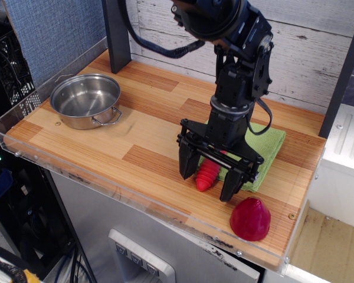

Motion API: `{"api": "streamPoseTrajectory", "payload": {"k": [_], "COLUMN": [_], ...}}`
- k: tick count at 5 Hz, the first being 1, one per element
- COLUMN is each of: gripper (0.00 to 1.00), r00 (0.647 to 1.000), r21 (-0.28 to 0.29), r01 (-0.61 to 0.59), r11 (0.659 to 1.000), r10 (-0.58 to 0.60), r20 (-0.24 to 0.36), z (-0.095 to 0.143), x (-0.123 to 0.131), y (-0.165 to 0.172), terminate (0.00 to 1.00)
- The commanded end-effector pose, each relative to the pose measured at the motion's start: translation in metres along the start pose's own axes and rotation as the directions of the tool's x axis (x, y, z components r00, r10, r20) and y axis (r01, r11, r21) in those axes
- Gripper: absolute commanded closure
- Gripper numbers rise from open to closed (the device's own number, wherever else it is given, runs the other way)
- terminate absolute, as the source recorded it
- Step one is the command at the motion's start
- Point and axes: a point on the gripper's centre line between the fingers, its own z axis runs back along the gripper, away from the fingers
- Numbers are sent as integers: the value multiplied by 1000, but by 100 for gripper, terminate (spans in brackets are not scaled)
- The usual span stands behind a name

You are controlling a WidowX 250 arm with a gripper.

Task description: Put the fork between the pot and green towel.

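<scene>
Black metal fingers (187,168) of the robot's gripper (209,181) stand spread wide, one on each side of the ribbed red plastic handle of the fork (206,175), with clear gaps between finger and handle on both sides, so nothing is held. The fork lies at the near-left corner of the light green folded woven towel (270,141): its handle tip juts off the towel onto the striped wooden tabletop (147,138), while the grey tines are hidden under the gripper body. Only the handle shows, so I cannot tell how the tines lie.

The step in hand looks like the grasp. To do it well, the fingertips should sit low enough to take the handle across its thick middle, not its rounded tip, and close squarely so the ribs stop it slipping. Since part of the fork rests on the towel, a pinch that is too deep could snag the cloth and drag it along.

Left of the towel and well apart from it, the small round stainless steel pot with wire loop handles (85,100) stands near the table's far-left edge; bare wood between them is the target. A dark red dome-shaped object (249,219) sits just in front of the towel's right part, near the right finger, and should be left alone.
</scene>
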Motion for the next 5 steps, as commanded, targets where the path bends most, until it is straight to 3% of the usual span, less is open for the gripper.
{"api": "streamPoseTrajectory", "payload": {"k": [1, 2, 3, 5], "gripper": [0, 0, 100, 100], "r00": [999, 999, 999, 999], "r21": [-10, 9, 15, 26], "r01": [-37, -44, -40, -13], "r11": [999, 999, 999, 1000], "r10": [38, 44, 40, 14], "r20": [12, -7, -22, -30], "z": [4, -1, -4, -1], "x": [7, 8, 8, 7], "y": [11, 11, 9, 7], "terminate": [0, 0, 0, 0]}}
